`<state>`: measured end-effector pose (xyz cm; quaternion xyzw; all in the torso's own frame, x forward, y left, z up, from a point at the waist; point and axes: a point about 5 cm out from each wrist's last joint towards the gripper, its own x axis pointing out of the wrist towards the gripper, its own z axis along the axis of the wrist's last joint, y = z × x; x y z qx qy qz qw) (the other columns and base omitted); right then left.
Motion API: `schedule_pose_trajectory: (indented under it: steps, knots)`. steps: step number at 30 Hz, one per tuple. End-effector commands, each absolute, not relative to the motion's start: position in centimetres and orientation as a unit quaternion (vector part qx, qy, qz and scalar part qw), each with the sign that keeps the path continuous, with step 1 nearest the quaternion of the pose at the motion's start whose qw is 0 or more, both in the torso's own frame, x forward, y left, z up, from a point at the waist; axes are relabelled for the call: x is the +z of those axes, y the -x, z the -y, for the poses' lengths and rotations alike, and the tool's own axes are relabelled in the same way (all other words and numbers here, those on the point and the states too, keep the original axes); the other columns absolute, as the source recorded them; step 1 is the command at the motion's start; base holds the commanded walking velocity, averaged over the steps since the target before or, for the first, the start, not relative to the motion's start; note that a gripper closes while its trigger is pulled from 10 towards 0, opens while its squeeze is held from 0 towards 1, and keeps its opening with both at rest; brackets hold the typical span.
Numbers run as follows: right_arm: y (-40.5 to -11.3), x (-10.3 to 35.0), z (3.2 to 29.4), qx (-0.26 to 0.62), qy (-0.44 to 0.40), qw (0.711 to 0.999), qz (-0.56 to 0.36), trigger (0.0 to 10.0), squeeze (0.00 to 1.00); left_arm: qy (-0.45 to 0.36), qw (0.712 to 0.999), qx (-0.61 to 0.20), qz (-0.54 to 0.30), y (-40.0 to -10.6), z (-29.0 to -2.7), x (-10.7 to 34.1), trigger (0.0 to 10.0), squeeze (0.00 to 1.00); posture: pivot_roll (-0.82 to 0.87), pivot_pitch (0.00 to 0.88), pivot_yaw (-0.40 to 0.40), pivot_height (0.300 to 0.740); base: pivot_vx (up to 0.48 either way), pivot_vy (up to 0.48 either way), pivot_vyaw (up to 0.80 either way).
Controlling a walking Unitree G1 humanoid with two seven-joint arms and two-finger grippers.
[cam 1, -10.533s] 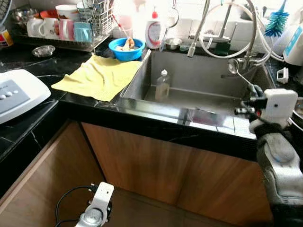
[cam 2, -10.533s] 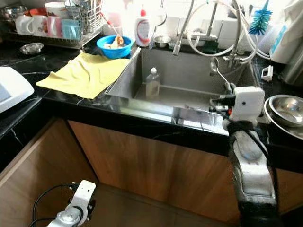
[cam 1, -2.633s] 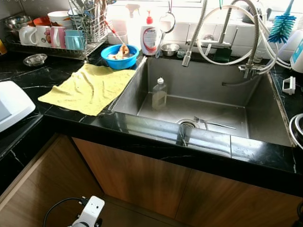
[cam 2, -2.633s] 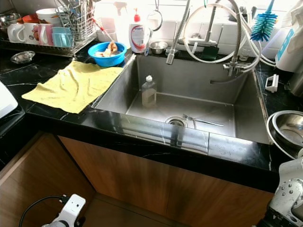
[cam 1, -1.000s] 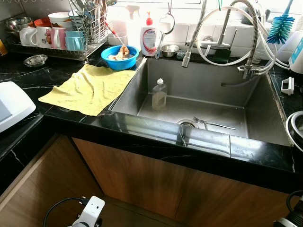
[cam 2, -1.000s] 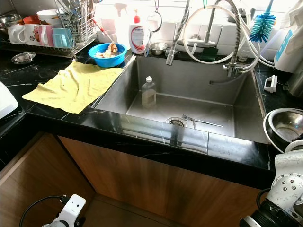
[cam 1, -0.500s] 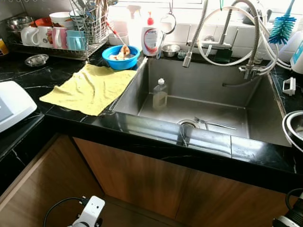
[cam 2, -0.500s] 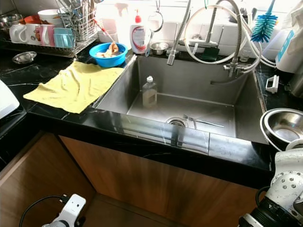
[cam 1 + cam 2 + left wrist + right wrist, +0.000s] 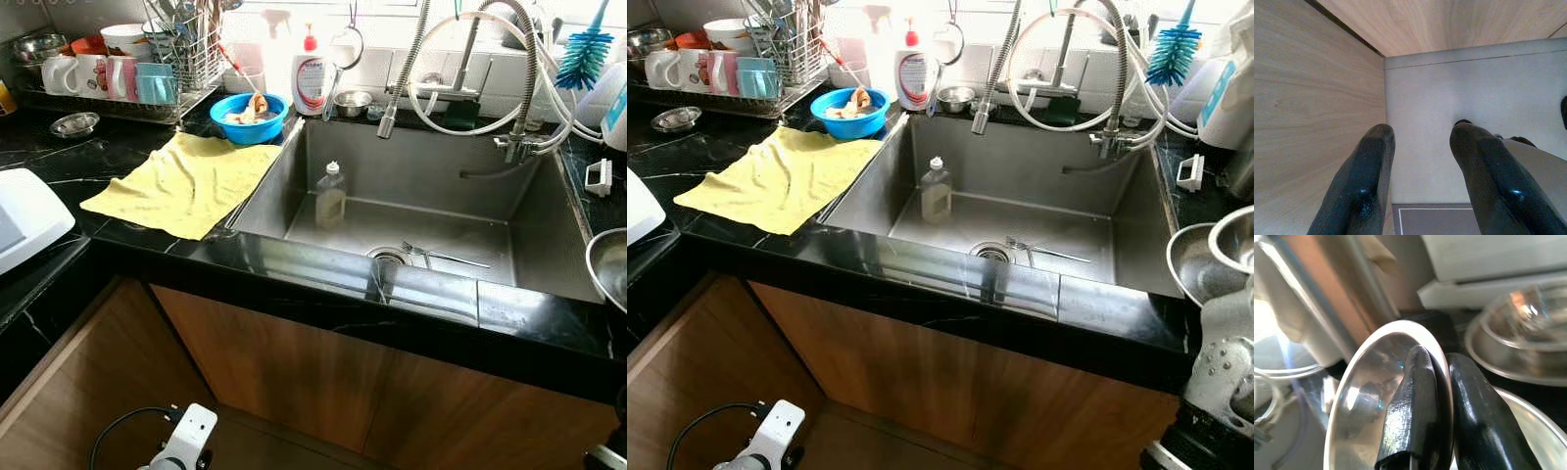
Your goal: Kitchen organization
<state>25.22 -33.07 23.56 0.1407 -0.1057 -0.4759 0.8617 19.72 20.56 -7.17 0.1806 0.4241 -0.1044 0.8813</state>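
shiny round steel bowl [image 9: 1381,396] rim pinched by right end effector [image 9: 1442,382], beside black marble bench [image 9: 1117,311]; left end effector [image 9: 1420,142] hangs open, idle.

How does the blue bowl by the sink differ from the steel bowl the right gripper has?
The blue bowl sits flat on the counter left of the sink and holds food scraps; the steel bowl is tilted, its rim pinched between the right gripper fingers, and looks empty. The blue one is matte plastic-looking, the steel one shiny and reflective. Both are round, open bowls.
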Motion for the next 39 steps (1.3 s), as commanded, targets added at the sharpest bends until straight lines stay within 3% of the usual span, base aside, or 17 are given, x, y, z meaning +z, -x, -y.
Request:
schedule_pose_trajectory:
  steps: [1, 2, 5, 9, 13, 17, 21, 28, 39]
  knots:
    - [-26.0, 25.1, 32.0, -0.438, -0.114, 0.882, 0.132, 4.9, 0.00, -0.191, 0.879, -0.106, -0.423, -19.8, -20.7, -7.1, 10.0, 0.00, -0.07, 0.000, 0.018, 0.740, 0.000, 0.000, 0.00]
    - [-26.6, 25.4, 31.5, -0.412, -0.100, 0.896, 0.130, 10.0, 0.00, -0.191, 0.880, -0.105, -0.423, -19.8, -20.7, -7.1, 10.0, 0.00, -0.07, 0.000, 0.018, 0.740, 0.000, 0.000, 0.00]
    - [-29.2, 25.9, 28.6, -0.280, -0.062, 0.951, 0.114, 10.0, 0.00, -0.192, 0.880, -0.104, -0.422, -19.9, -20.7, -7.1, 10.0, 0.00, -0.07, 0.000, 0.017, 0.740, 0.000, 0.000, 0.00]
    - [-31.2, 25.2, 26.2, -0.174, -0.040, 0.981, 0.079, 10.0, 0.00, -0.193, 0.881, -0.103, -0.421, -19.9, -20.7, -7.1, 10.0, 0.00, -0.07, 0.000, 0.015, 0.740, 0.000, 0.000, 0.00]
    - [-33.0, 23.1, 24.1, -0.073, 0.013, 0.997, 0.015, 10.0, 0.00, -0.192, 0.882, -0.101, -0.419, -20.0, -20.7, -7.0, 10.0, 0.00, -0.07, 0.000, 0.013, 0.740, 0.000, 0.000, 0.00]
    - [-33.5, 22.2, 23.2, -0.033, 0.028, 0.999, -0.005, 10.0, 0.00, -0.192, 0.882, -0.101, -0.419, -20.0, -20.7, -7.0, 10.0, 0.00, -0.06, 0.000, 0.013, 0.740, 0.000, 0.000, 0.00]
    - [-34.7, 19.0, 22.6, 0.015, 0.073, 0.994, -0.080, 10.0, 0.00, -0.192, 0.882, -0.100, -0.419, -19.9, -20.6, -7.1, 10.0, 0.00, -0.05, 0.000, 0.009, 0.740, 0.000, 0.000, 0.00]
    - [-35.6, 17.9, 23.3, 0.014, 0.095, 0.990, -0.102, 10.0, 0.00, -0.189, 0.883, -0.099, -0.419, -19.9, -20.6, -7.1, 10.0, 0.00, -0.05, 0.000, 0.005, 0.740, 0.000, 0.000, 0.00]
    - [-36.6, 16.8, 25.9, -0.069, 0.119, 0.985, -0.108, 10.0, 0.00, -0.188, 0.884, -0.097, -0.418, -19.9, -20.5, -7.1, 10.0, 0.00, -0.04, 0.000, -0.001, 0.740, 0.000, 0.000, 0.00]
